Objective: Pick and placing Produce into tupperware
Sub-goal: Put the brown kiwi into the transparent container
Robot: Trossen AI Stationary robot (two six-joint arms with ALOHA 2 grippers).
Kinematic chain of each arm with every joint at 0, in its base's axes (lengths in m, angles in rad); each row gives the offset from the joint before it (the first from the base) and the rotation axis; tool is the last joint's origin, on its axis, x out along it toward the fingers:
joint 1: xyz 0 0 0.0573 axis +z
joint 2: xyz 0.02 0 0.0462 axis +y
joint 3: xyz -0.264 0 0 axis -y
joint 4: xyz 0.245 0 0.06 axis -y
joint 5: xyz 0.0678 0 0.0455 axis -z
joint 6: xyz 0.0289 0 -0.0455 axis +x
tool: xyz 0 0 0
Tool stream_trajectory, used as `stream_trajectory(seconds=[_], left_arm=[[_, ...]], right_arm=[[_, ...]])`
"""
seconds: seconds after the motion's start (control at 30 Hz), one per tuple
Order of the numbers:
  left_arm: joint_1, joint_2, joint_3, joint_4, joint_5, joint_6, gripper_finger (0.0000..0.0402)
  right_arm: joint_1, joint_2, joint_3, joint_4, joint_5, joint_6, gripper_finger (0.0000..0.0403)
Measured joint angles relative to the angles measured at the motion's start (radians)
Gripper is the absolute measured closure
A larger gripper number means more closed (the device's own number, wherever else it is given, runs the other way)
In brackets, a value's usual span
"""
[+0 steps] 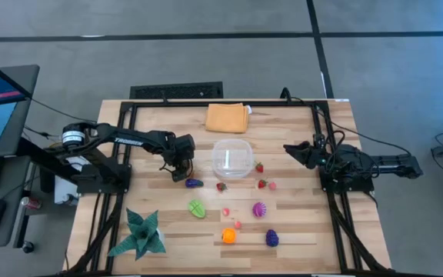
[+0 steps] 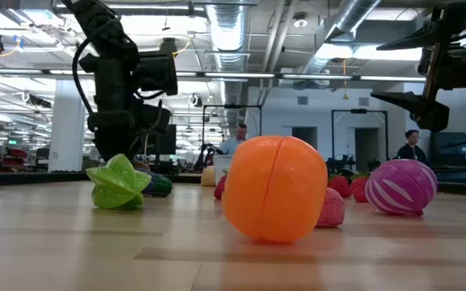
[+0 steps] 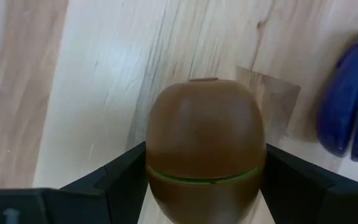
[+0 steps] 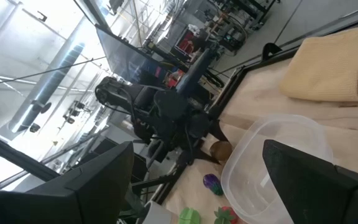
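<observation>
- Left gripper (image 3: 204, 186) pinches a brown fruit (image 3: 204, 146), one dark finger on each side of it, just above the worktop (image 1: 298, 219) and left of the tupperware (image 1: 231, 158).
- Right gripper (image 1: 292, 149) waits at the worktop's right edge, its fingers spread wide and nothing between them.
- White lettering on the left arm reads TROSSEN.
- Only the left wrist view shows the brown fruit's thin green seam, and a dark purple fruit (image 3: 350, 106) lying just beside it.
- The low view puts an orange fruit (image 2: 275, 188) up close, with a green fruit (image 2: 120, 183) to one side and a magenta striped fruit (image 2: 401, 187) to the other; two people show in the room behind.
- From above, the tupperware looks empty; small red strawberries (image 1: 260, 167) lie near its right and lower edges.
- A folded orange cloth (image 1: 228, 118) lies behind the tupperware, and a green spiky plant (image 1: 141, 235) sits at the near left corner.
</observation>
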Motion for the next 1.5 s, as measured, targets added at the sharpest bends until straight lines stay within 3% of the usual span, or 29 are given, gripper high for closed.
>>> stream_trajectory(seconds=[0.53,1.5], left_arm=[[0.0,0.0,0.0,0.027,0.002,-0.008,0.0164],[0.0,0.0,0.015,0.022,0.03,-0.012,0.0162]], right_arm=[[0.0,0.0,0.0,0.0,0.001,0.0,0.0022],[0.0,0.0,0.0,-0.001,0.001,0.0,0.0022]])
